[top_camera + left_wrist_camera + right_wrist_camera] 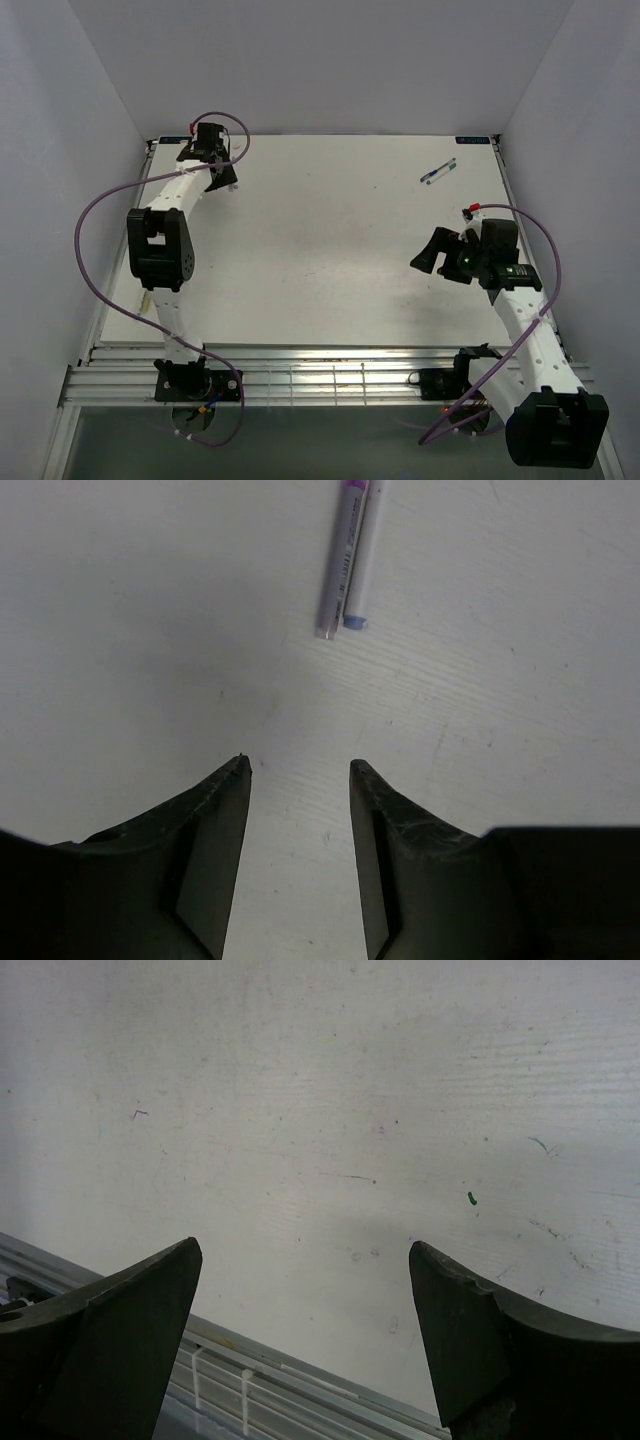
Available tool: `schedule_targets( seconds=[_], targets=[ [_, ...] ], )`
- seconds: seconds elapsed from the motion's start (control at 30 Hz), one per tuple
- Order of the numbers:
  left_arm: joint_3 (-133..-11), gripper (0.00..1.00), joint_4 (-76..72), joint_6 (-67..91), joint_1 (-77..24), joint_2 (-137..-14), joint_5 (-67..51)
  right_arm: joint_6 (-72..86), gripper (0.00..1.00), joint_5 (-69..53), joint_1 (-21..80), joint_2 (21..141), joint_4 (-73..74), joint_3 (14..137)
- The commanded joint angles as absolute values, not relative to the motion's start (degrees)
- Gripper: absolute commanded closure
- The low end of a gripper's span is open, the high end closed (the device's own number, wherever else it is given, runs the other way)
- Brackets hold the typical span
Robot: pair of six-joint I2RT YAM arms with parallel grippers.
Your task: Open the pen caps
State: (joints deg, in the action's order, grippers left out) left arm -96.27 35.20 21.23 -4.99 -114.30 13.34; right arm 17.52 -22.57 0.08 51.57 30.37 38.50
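The top external camera looks down from above and behind the arm bases over the whole white table [330,250], while both wrist cameras hang close over that same tabletop — the left facing down on two pens [338,570], the right slanting across it, catching the near edge's aluminium rail [250,1380] in its lower left corner.

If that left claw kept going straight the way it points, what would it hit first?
Probably the two pens lying side by side ahead, slightly right of centre for the left gripper. Only bare table lies between; their distance is unclear.
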Motion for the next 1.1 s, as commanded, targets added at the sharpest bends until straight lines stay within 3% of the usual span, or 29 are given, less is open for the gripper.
schedule_targets(
  seconds=[0.0, 0.5, 1.07],
  targets=[
    [-101.50, 0.47, 32.27, 19.16, -3.87, -116.88, 13.80, 15.39, 0.10, -24.00, -0.09, 52.20, 27.25, 41.92],
    [-110.91, 0.47, 25.49, 14.33, -2.64, -128.49, 8.97, 14.85, 0.10, -26.01, -0.09, 54.32, 25.40, 42.28],
    [-109.34, 0.53, 20.04, 12.48, -2.29, -131.04, 10.72, 14.59, 0.10, -26.81, -0.09, 54.58, 24.35, 41.57]
  ],
)
